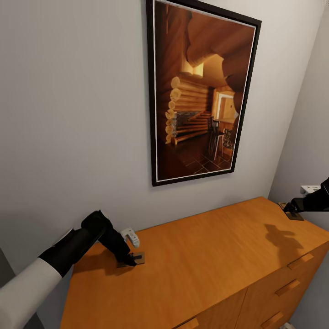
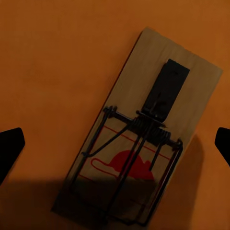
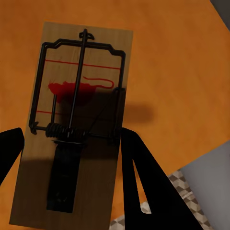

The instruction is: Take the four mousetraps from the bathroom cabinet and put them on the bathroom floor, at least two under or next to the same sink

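Both grippers hang over mousetraps on the cabinet (image 1: 196, 256) top, below a framed log-cabin picture (image 1: 201, 91) on the wall (image 1: 73, 114).

The left gripper (image 1: 132, 261), spread wide, straddles the left mousetrap (image 2: 143, 139) near the cabinet's back left; both black tips stand clear of the board. The right gripper (image 1: 289, 209), also parted, hovers over the right mousetrap (image 3: 72, 129) at the cabinet's right end; the right wrist view shows cube-patterned floor tiles (image 3: 184, 189) past that edge. The top between the traps is bare.
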Controlling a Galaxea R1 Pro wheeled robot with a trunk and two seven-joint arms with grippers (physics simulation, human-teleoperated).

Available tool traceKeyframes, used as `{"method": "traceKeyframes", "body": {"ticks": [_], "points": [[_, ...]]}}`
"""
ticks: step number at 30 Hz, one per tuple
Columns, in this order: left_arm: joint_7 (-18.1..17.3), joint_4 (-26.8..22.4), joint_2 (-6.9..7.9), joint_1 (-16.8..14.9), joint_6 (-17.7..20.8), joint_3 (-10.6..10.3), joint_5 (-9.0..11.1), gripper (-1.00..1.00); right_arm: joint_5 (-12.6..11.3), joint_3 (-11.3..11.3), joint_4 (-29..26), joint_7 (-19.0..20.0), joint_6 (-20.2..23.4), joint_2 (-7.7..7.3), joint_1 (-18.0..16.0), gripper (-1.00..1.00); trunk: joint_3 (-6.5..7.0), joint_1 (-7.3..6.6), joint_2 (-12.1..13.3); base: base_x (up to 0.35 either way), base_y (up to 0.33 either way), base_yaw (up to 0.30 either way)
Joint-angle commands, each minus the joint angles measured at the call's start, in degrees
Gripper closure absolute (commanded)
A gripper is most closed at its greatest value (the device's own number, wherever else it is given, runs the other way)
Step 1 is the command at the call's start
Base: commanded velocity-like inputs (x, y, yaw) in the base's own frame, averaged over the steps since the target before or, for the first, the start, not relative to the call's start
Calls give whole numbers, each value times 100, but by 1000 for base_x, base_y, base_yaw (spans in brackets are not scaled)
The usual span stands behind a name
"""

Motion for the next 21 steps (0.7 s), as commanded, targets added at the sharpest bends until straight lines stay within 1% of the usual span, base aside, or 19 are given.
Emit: {"method": "traceKeyframes", "body": {"ticks": [1, 7, 21], "points": [[-53, 162, 0, -2, 45, -7, -72, -100, 49, -30, -7, 37, 25, 3, -4, 100, -9, 1, -4, 0, 0, 0], [-49, 423, -7, -2, 28, -9, -83, -100, 49, -30, -9, 36, 19, 3, -4, 100, -9, 1, -4, 0, 0, 0], [-47, 500, -17, -2, 11, -15, -90, -100, 49, -30, -8, 37, 21, 3, -4, 100, -9, 1, -4, 0, 0, 0]]}}
